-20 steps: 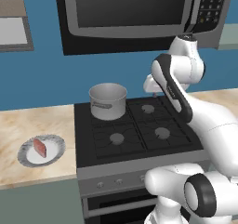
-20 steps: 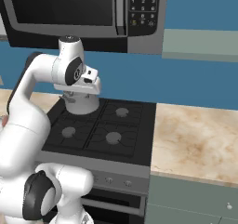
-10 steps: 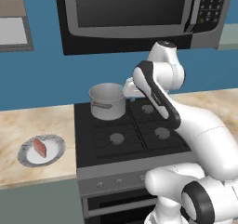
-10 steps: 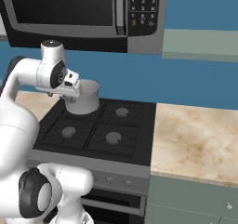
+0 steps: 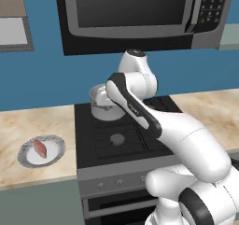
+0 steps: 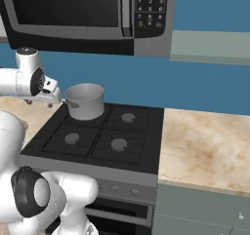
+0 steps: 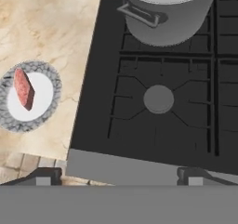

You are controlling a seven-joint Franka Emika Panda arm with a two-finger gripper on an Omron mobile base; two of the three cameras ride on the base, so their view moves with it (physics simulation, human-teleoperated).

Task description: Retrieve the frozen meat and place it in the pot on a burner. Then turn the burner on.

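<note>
**Two fingertips apart, nothing held, meat waiting on its plate**

Two dark fingertips of the pincer [image 7: 120, 175] stand wide apart at the foot of the hand view with nothing between them, which suits a reach not yet begun. Just beyond them lies a free burner [image 7: 158, 99], and past it the pot [image 7: 167, 11] sits on the rear burner, ready to receive. The frozen meat [image 7: 23, 88] rests on a white plate [image 7: 46, 102] on the marble table [image 7: 51, 28], left of the stove [image 7: 102, 79], well apart from the pot.
</note>
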